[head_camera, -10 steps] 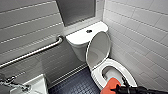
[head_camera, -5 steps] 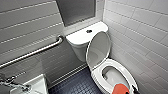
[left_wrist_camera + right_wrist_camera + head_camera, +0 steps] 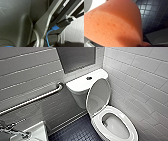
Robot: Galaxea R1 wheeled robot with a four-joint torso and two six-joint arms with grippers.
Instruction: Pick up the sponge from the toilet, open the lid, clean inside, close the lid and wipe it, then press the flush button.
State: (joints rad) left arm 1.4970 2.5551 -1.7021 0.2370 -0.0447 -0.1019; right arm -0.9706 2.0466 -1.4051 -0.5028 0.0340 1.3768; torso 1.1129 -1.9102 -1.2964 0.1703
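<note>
1 toilet (image 3: 98, 120); 1 flush button (image 3: 89, 78); 1 sponge (image 3: 112, 25); 1 grab bar (image 3: 32, 100)

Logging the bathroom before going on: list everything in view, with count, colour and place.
toilet: one, white, against the white tiled wall on the right, lid up, seat down
flush button: one, dark, middle of the tank top
sponge: one, orange, close before the right wrist camera, above the floor
grab bar: one, metallic, on the grey wall left of the tank
sink: one, white, lower left corner
floor: dark small tiles, between sink and toilet
blue cable: one, on the robot's dark left arm parts
</note>
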